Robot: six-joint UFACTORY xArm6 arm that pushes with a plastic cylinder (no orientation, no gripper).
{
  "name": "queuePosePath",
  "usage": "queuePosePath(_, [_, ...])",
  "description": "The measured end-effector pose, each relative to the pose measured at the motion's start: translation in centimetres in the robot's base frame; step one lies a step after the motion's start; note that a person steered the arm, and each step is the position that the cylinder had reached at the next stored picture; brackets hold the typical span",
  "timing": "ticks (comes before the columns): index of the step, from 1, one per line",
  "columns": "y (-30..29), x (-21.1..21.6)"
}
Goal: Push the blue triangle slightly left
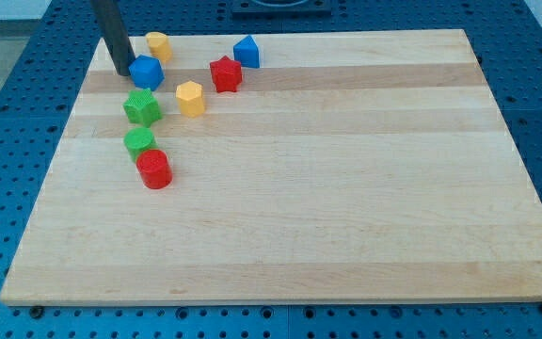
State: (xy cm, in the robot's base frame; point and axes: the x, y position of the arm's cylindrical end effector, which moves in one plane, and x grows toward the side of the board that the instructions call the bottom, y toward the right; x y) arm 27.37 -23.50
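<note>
A blue triangle-like block (247, 51) lies near the view's top, just up and right of a red star block (225, 73). A second blue block (146, 72), blocky in shape, lies further left. My tip (122, 72) stands against the left side of this second blue block, well to the left of the blue triangle. The dark rod rises from the tip out of the view's top.
A yellow block (159, 44) lies above the left blue block and another yellow block (189, 98) below the red star. A green star block (142, 107), a green cylinder (139, 142) and a red cylinder (155, 169) run downward. The wooden board's (346, 207) top edge is close.
</note>
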Motion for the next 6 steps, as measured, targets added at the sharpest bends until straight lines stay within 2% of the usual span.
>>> queuePosePath(1, [0.1,0.3])
queuePosePath(2, [-2.3,-0.1])
queuePosePath(4, [-1.8,-7.7])
queuePosePath(5, [-3.6,-7.2])
queuePosePath(6, [-5.6,1.0])
